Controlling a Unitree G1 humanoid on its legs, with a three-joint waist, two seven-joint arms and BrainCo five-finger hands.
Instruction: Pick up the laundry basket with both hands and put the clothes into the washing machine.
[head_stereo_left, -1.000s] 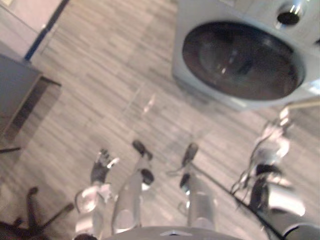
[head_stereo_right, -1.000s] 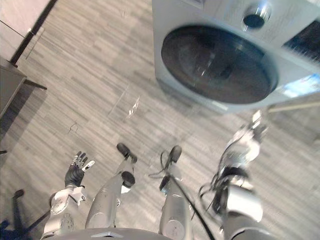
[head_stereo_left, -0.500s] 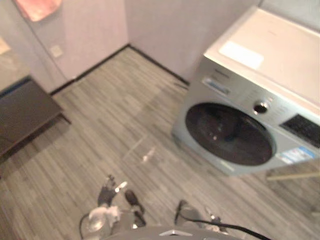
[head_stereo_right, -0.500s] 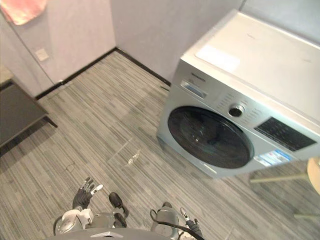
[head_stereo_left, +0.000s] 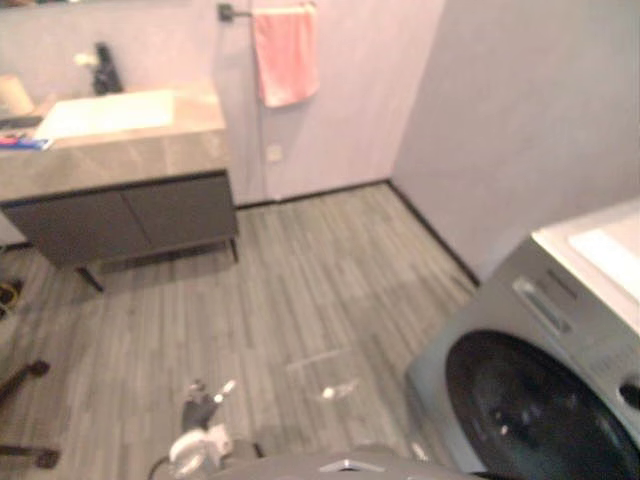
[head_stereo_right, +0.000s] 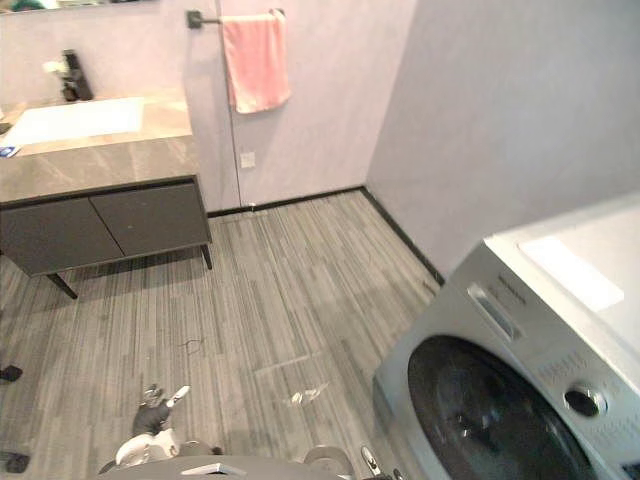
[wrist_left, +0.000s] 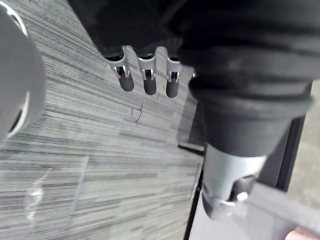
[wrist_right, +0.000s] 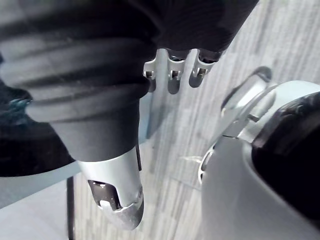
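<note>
The silver washing machine (head_stereo_right: 520, 330) stands at the lower right, its round dark glass door (head_stereo_right: 490, 420) shut. My left hand (head_stereo_right: 155, 412) hangs low at the lower left over the floor, well apart from the machine. In the left wrist view its fingers (wrist_left: 145, 82) are straight and its thumb (wrist_left: 230, 185) is apart, with floor, cabinet and wall past them. My right hand (wrist_right: 171, 80) also has relaxed, straight fingers and holds nothing, its thumb (wrist_right: 117, 195) sticking out beside them.
A dark vanity cabinet (head_stereo_right: 100, 215) with a white sink stands at the back left against the wall. A pink towel (head_stereo_right: 255, 60) hangs on a rail to the right of it. A clear plastic scrap (head_stereo_right: 300, 385) lies on the grey plank floor before the machine.
The whole picture has swung up and to the left, so the camera moved: the vanity and towel came into view, the machine slid to the lower right. My right arm has nearly left the eye views.
</note>
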